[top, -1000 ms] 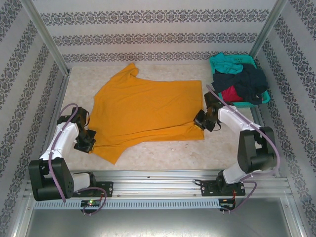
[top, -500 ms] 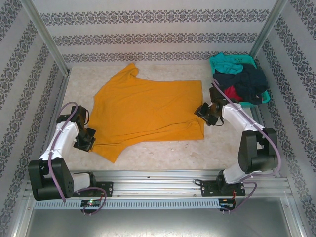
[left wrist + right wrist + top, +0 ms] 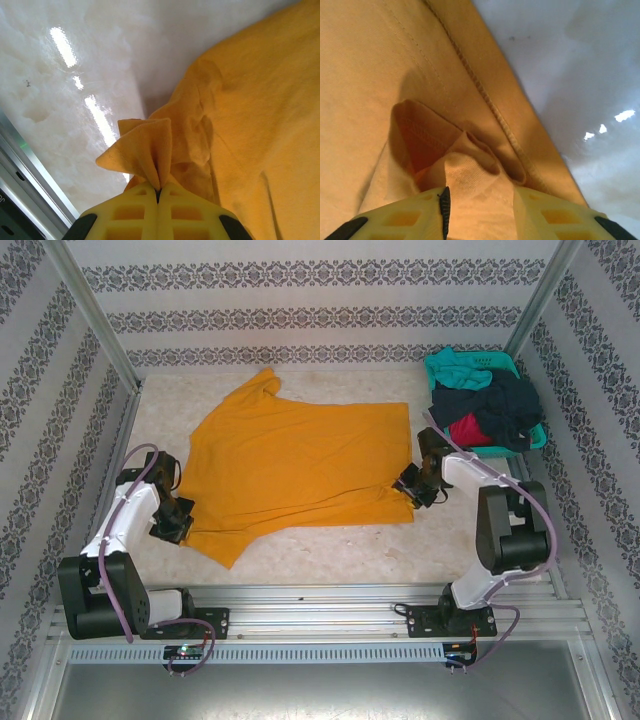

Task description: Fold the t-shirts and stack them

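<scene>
Orange-yellow t-shirt point(image 3: 300, 460) lies spread flat on the counter point(image 3: 330, 552), its near sleeve pointing toward the arm bases at the lower left and its hem running down the right side. At the near left, the left gripper point(image 3: 172, 523) sits at the edge of the shirt beside that near sleeve. In the left wrist view its yellow fingers point(image 3: 145, 199) are pressed together. A small peaked fold of the orange cloth is pinched in the seam between them, standing up above the pale glossy counter.

On the right, a little farther back, the right gripper point(image 3: 415, 483) is at the shirt's hem, close to its near right corner. In the right wrist view its fingers point(image 3: 530, 200) stand partly apart, with a raised wad of cloth filling the gap but not yet clamped. The stitched hem runs diagonally just past it, with bare counter beyond.

The body of the shirt spans the space between the two grippers, mostly smooth, with a crease along its near edge. Its far sleeve reaches toward the back wall.

In the far right corner a teal basket point(image 3: 537, 436) holds a heap of other shirts. A teal shirt point(image 3: 460, 368) is at the back, a dark navy shirt point(image 3: 500, 400) is draped across the middle, and a red shirt point(image 3: 468, 428) shows at the front.
</scene>
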{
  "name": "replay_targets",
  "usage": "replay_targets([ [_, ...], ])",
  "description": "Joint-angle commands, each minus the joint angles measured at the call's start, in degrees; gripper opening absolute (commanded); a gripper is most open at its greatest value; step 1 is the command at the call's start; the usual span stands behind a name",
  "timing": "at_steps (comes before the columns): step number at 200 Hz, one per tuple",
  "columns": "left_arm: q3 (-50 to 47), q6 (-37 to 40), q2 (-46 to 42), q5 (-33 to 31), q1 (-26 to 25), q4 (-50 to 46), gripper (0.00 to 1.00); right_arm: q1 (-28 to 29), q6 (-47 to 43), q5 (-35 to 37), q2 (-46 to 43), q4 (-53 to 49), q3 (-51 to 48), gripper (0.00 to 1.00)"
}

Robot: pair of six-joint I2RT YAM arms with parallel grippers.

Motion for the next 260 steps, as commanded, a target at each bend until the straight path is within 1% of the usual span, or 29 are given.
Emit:
replay_targets([
  [1,1.9,1.3,0.4,-1.6,0.9,0.3,0.0,-0.3,-0.4,-2.3,2.1,2.3,2.1,0.4],
  [16,2.0,1.3,0.6,-1.6,0.9,0.5,0.0,-0.3,0.0,-3.2,3.4,3.8,2.6,0.37],
  [68,1.9,1.2,1.1,-1.5,0.9,0.8,0.0,-0.4,-0.6,-2.9,4.5,4.7,5.6,0.09],
  [89,1.9,1.1,1.1,-1.6,0.9,0.9,0.0,-0.3,-0.9,-2.8,4.3,3.9,6.2,0.05],
  [102,2.0,1.0,1.1,-1.5,0.9,0.9,0.0,-0.3,-0.8,-2.5,3.5,3.4,6.1,0.0],
  [117,2.1,0.9,1.1,-1.6,0.9,0.9,0.0,-0.3,-0.4,-1.8,1.5,2.8,5.5,0.0],
  [147,2.8,0.9,1.0,-1.8,1.0,0.2,0.0,-0.3,-0.4,0.3,-7.5,-2.0,2.6,0.0],
  [190,1.9,1.4,0.7,-1.8,1.5,-0.2,0.0,-0.2,-0.1,-0.2,-21.9,-10.2,-8.7,0.0],
  [226,1.7,3.4,0.9,-2.0,2.1,-1.9,0.0,0.6,3.0,-0.6,-32.5,-15.6,-18.0,0.0],
  [245,0.6,3.6,0.4,-1.4,2.6,-2.1,0.0,0.7,5.2,-1.6,-36.3,-16.4,-22.3,0.0],
  [260,-0.6,3.4,-0.1,-1.2,2.7,-1.8,0.0,0.7,6.5,-2.5,-36.9,-15.1,-24.7,0.0],
])
